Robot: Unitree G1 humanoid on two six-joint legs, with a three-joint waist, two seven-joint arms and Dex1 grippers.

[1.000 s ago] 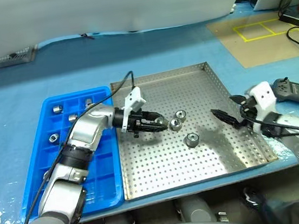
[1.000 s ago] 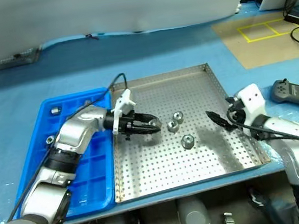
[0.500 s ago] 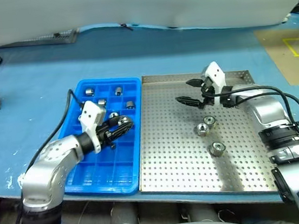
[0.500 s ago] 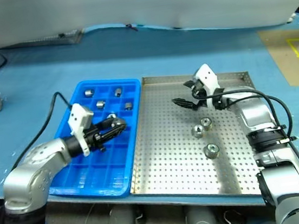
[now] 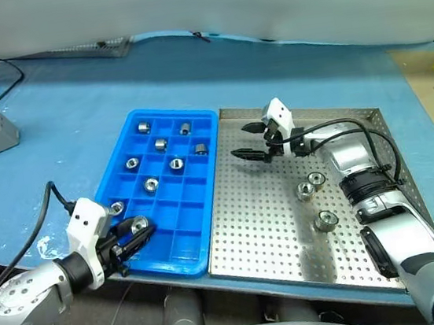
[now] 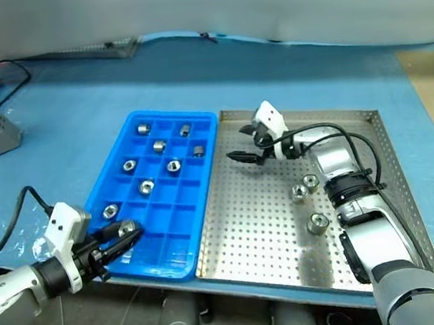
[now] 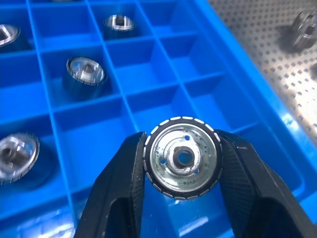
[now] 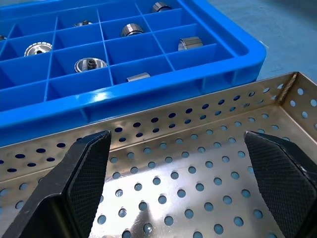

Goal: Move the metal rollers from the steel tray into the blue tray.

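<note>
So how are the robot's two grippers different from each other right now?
The left gripper is shut on a metal roller; the right gripper is open with nothing between its fingers. The left gripper hangs over the near end of the blue tray; the right gripper is over the steel tray, near its far corner beside the blue tray. Both have two black fingers.

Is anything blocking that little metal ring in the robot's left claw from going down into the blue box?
Nothing visible does. The left gripper holds a metal roller directly over the blue tray, and the square compartments right behind it are bare.
</note>
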